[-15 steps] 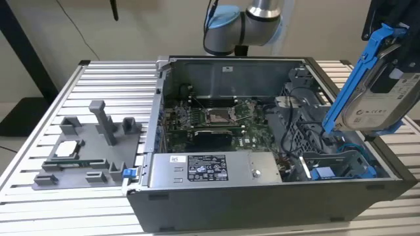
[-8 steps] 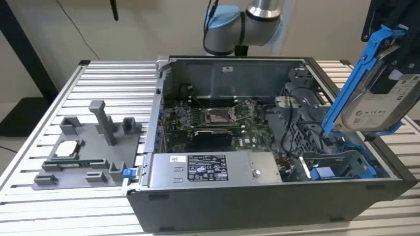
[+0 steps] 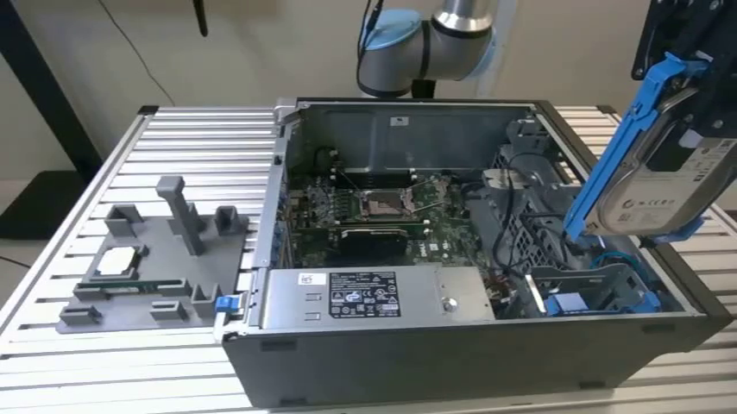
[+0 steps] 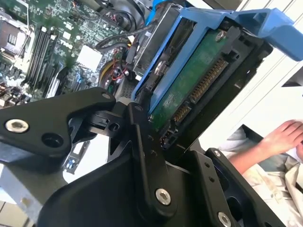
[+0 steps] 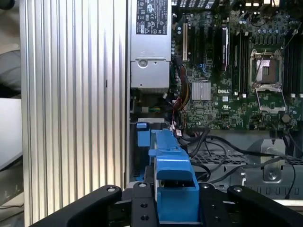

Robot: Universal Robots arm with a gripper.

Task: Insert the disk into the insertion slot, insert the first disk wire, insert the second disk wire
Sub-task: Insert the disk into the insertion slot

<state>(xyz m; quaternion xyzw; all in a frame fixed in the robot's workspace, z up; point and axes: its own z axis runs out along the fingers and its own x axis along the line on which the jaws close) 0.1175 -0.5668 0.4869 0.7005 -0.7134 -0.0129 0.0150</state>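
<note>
My black gripper is shut on the disk, a silver-grey drive with a white label in a bright blue carrier. I hold it tilted, nearly on edge, above the right end of the open computer case. Below it lies the insertion slot, a grey metal bay with blue fittings. The second wrist view shows the disk's green board and connector between my fingers. In the first wrist view the blue carrier hangs over the bay. Black cables lie beside the bay; which are the disk wires I cannot tell.
The case holds a motherboard with a square CPU socket and a grey labelled power-supply box. A grey fixture with parts stands at the exterior view's left on the slatted table. A person's hand rests outside the case.
</note>
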